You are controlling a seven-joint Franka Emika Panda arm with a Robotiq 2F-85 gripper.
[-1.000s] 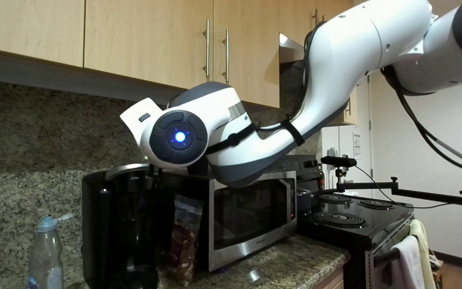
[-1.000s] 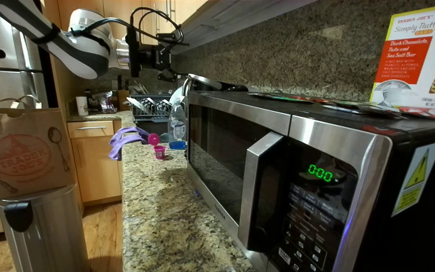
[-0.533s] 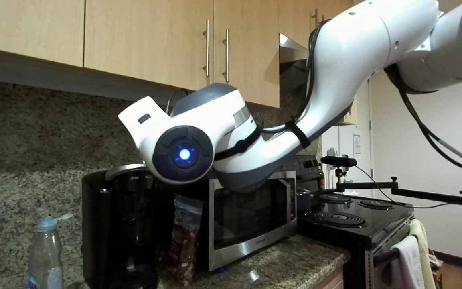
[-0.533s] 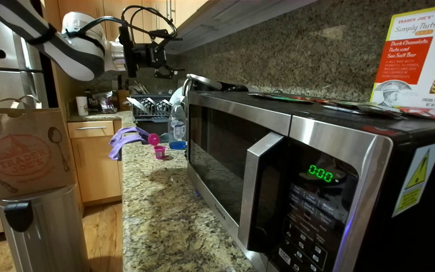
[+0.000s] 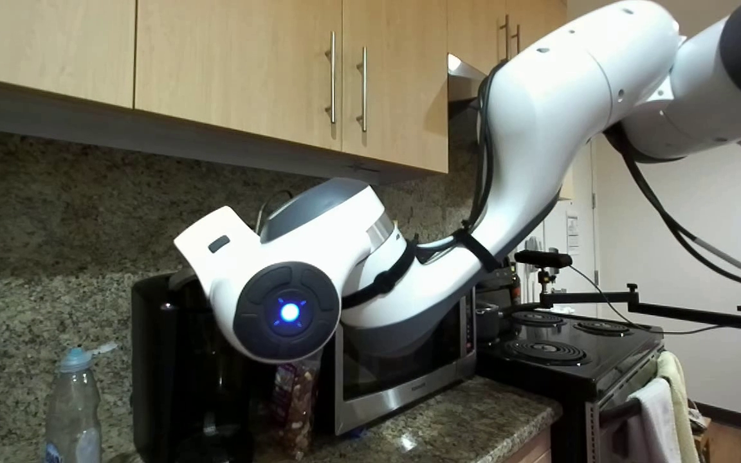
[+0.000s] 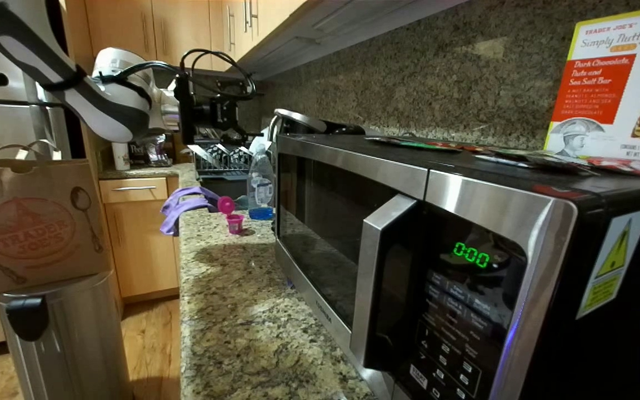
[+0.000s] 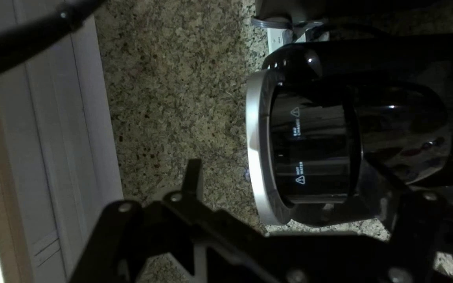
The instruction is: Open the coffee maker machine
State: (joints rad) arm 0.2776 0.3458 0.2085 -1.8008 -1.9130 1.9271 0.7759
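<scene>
The glossy black coffee maker [image 5: 164, 386] stands on the counter left of the microwave, its top partly hidden by my hand in an exterior view. In an exterior view only its top with the silver lid handle [image 6: 300, 119] shows past the microwave. In the wrist view the coffee maker [image 7: 403, 118] fills the right side, its curved silver handle [image 7: 254, 137] facing left and its lid looking closed. My gripper [image 7: 286, 175] is open and empty; the handle and lid front appear between its fingertips. My gripper [image 6: 250, 133] is just in front of the machine, near lid height; contact cannot be told.
The stainless microwave [image 5: 402, 386] stands beside the coffee maker, a nut bag [image 5: 296, 408] between them. A clear bottle [image 5: 76, 411] is on its other side. Wall cabinets [image 5: 235, 71] hang above the arm. Packets [image 6: 420, 144] lie on the microwave; a pink cup [image 6: 235, 224] sits on the counter.
My gripper has drawn back slightly from the coffee maker and then dropped lower. The hand now covers more of the machine's top in an exterior view. The machine has not moved.
</scene>
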